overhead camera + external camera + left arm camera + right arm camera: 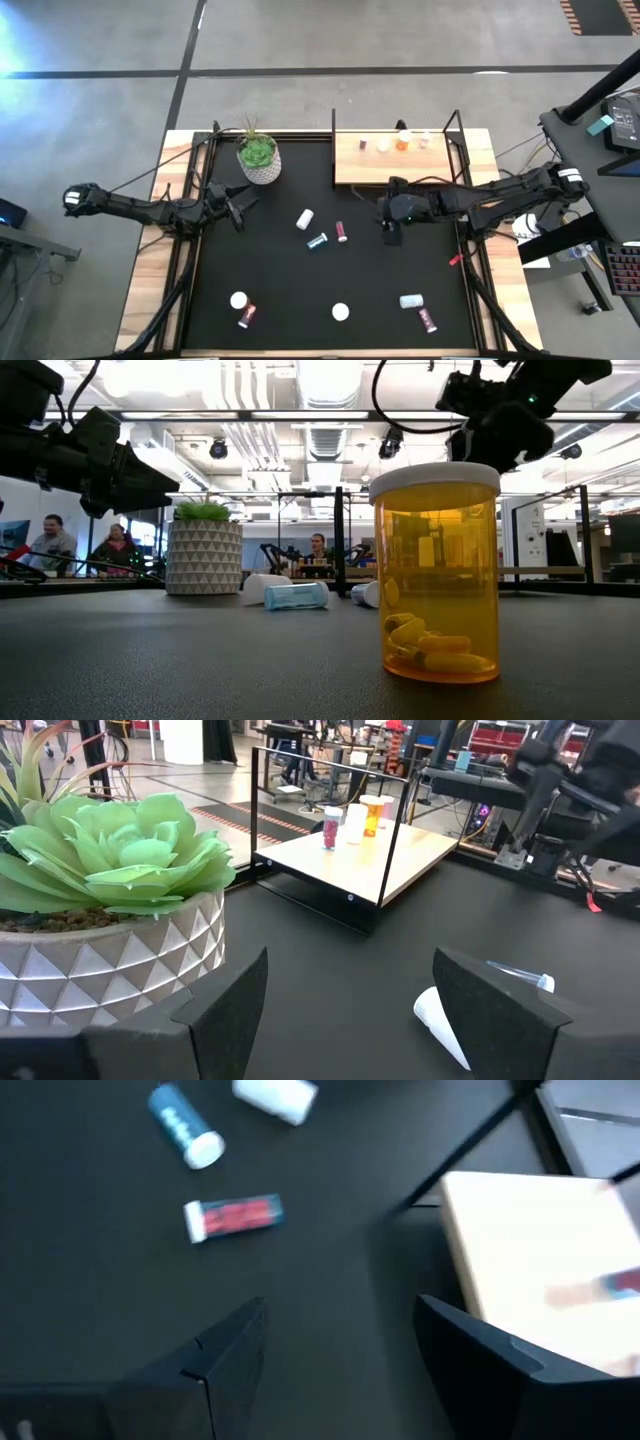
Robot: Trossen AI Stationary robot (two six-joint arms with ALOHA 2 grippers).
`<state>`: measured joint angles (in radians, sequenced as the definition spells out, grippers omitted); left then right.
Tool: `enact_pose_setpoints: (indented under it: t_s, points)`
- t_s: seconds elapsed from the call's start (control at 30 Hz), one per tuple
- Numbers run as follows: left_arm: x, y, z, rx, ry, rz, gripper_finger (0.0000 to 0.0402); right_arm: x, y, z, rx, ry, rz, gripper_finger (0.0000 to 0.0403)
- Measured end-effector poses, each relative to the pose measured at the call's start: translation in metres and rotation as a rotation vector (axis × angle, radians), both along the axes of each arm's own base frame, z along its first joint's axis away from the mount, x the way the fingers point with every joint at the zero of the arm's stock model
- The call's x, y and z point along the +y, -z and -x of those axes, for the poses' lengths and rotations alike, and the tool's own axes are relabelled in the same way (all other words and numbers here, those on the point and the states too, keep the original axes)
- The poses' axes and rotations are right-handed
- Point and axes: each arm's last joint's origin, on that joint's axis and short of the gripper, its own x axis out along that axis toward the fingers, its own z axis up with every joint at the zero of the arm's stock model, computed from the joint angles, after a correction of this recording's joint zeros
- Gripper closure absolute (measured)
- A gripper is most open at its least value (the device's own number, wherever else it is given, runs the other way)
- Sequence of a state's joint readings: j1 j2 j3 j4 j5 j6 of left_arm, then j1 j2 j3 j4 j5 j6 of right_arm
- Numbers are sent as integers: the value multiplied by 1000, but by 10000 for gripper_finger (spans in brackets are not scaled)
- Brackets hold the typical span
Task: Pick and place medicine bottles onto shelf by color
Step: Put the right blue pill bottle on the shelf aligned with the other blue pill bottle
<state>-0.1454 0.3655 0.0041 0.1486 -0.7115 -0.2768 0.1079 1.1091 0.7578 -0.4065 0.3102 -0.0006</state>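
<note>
The light-wood shelf [400,160] stands at the mat's far right and carries a pink [331,827], a white [354,822] and an orange bottle [372,815], plus one more white one. More bottles lie on the mat: white [305,219], blue [317,241] and pink [341,232] at mid-table. An orange white-capped bottle [435,575] stands upright near the near edge. My left gripper [240,208] is open and empty beside the plant pot. My right gripper [390,232] is open and empty, in the air just in front of the shelf, right of the pink bottle [233,1217].
A white pot with a green plant [258,158] stands at the far left, close to my left gripper. More bottles lie near the near edge: white-capped [238,300], pink [246,316], teal [411,300], pink [428,320]. People sit beyond the table [50,545].
</note>
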Motion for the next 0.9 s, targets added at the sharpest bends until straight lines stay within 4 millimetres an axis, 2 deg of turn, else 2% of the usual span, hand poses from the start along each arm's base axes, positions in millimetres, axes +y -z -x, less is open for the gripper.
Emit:
enact_pose_setpoints:
  t_s: [0.17,0.4,0.6,0.77,0.9]
  points:
    - [0,0,0,-1,0,0,132,9,8,-5,36,-65,-54,161]
    - [0,0,0,0,0,0,132,17,20,-14,60,-123,-303,161]
    - [0,0,0,0,0,0,132,26,37,-32,54,-130,-470,161]
    - [0,0,0,0,0,0,132,28,49,-44,42,-120,-507,161]
    - [0,0,0,1,0,0,132,30,50,-51,44,-142,-490,161]
